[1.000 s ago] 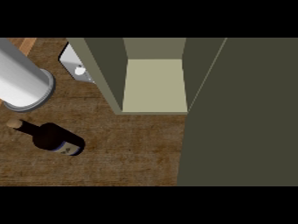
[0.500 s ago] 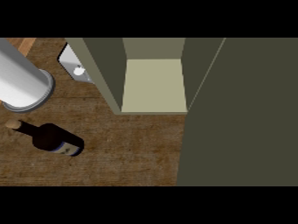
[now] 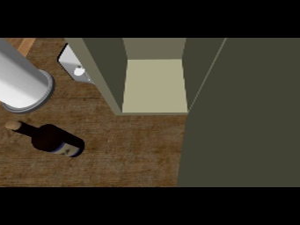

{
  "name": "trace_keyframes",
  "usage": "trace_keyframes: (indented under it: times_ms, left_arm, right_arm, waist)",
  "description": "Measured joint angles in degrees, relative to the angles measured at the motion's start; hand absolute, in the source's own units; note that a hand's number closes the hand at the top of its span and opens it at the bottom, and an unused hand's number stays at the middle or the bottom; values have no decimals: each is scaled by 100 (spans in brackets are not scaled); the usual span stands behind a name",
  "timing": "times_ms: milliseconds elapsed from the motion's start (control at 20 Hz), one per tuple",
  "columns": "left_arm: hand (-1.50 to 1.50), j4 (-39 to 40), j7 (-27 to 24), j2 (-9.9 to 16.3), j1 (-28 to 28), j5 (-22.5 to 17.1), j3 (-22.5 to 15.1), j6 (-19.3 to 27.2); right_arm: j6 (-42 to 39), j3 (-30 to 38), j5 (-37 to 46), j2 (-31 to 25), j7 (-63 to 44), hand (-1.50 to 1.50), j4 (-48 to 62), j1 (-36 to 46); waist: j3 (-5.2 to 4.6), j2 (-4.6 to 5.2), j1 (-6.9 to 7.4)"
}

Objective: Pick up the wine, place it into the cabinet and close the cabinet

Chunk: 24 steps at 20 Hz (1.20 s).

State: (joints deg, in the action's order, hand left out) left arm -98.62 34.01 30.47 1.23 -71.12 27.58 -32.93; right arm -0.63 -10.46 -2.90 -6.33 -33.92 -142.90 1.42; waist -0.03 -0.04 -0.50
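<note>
Left of the cabinet (image 3: 153,83), wine (image 3: 55,141) stands on the counter (image 3: 133,149), untouched. No hands visible, so can't tell fingers. Reach w/ left hand, grip the body, keep upright.

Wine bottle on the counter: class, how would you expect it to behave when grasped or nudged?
The wine bottle looks like rigid dark glass, so probably stiff, smooth and breakable. Its narrow corked neck above a wider body suggests it could tip if pushed high, then roll on the wooden counter.

Also on the counter: a smooth, pale grey cylinder, ending in a flared, ringed rim. No cables, screws or markings showing.
</note>
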Motion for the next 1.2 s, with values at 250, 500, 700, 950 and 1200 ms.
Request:
trace_keyframes:
  times_ms: [250,500,700,950,1200]
  left_arm:
    - [-150,538,-164,-279,133,490,-173,-460]
    - [-150,1044,-371,-489,295,993,-252,-784]
    - [-150,1435,-789,-730,407,1646,-189,-1018]
    - [-150,1914,-1253,-862,547,2210,-82,-1285]
    - [-150,2499,-1754,-983,642,2793,-46,-1664]
  right_arm:
    - [-52,148,-16,-32,-92,-150,1,103]
    - [-53,99,-14,-2,-136,-150,-18,53]
    - [-72,93,-13,19,-133,-150,-10,75]
    - [-102,299,-40,-29,-245,-150,-11,241]
    - [-53,198,-36,44,-332,-150,-14,288]
  waist:
    - [1,2,6]
    - [1,0,-1]
    - [1,2,2]
    - [0,3,7]
    - [0,3,6]
